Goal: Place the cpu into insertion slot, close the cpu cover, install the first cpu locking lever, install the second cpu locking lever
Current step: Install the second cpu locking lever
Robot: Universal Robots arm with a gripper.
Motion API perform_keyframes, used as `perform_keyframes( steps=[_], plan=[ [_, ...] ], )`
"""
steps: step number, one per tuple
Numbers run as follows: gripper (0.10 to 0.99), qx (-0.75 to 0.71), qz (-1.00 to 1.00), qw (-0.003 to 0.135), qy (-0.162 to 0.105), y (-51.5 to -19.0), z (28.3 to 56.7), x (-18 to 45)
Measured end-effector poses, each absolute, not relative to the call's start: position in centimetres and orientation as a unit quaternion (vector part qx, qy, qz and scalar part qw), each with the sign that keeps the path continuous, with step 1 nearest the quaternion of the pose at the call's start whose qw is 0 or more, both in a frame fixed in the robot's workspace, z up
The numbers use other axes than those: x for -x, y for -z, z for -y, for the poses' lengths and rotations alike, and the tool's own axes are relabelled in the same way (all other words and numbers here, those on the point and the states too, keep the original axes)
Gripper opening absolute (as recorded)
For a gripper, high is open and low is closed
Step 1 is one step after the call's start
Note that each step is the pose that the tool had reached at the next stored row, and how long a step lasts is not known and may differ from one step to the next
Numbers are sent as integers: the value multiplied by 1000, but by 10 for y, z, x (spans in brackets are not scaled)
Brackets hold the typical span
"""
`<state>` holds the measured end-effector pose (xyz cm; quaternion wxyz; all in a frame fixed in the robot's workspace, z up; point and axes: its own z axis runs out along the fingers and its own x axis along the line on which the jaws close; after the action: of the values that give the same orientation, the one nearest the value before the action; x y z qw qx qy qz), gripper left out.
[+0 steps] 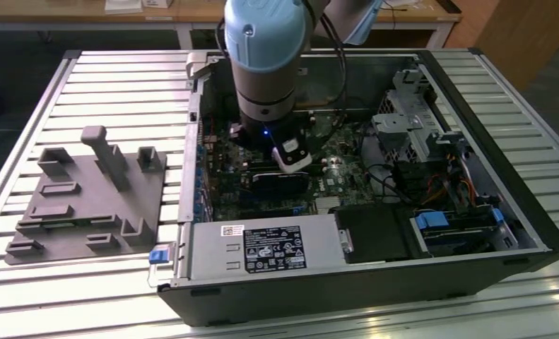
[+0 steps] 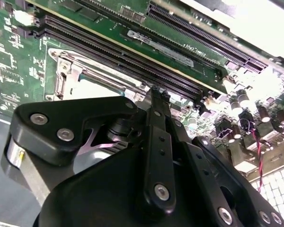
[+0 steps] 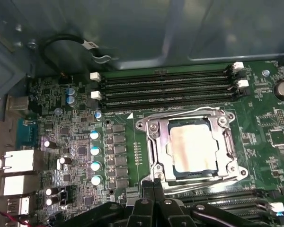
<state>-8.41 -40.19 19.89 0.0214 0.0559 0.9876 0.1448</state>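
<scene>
The cpu (image 3: 191, 147) lies flat in the insertion slot (image 3: 176, 172) on the green circuit board (image 3: 270, 137), its pale metal face showing through the cut-out of the cpu cover (image 3: 154, 142), which is folded down over it. In the second wrist view the cover (image 2: 68, 71) and a strip of the chip face (image 2: 97, 87) show just past the black linkage. The tool (image 3: 154, 183) stands at the socket's near edge with its two slim fingertips (image 3: 157, 185) pressed together and nothing between them, the tips right at the cover's frame; whether they touch it I cannot tell.

Beside the socket, on one side, run four long memory slots (image 3: 168, 87) with white end clips, and more dark slots (image 3: 217, 201) lie close on the opposite side, so the socket sits hemmed between two banks. A row of blue-topped capacitors (image 3: 95, 157) stands near another side, with silver rear ports (image 3: 16, 161) beyond.

In the exterior view the arm (image 1: 265, 63) reaches down into the open computer case (image 1: 355, 296), whose walls close round the board. A power supply (image 1: 260, 251) and drive cage (image 1: 454, 229) crowd the near side. The case rests on the slatted bench (image 1: 119, 78), with a grey fixture block (image 1: 86, 201) well apart toward the exterior view's left
</scene>
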Motion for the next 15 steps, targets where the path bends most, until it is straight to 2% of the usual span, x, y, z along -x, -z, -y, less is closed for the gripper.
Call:
perform_keyframes(
  steps=[15],
  plan=[
    [106,-52,-985,20,-165,-189,402,85]
  ],
)
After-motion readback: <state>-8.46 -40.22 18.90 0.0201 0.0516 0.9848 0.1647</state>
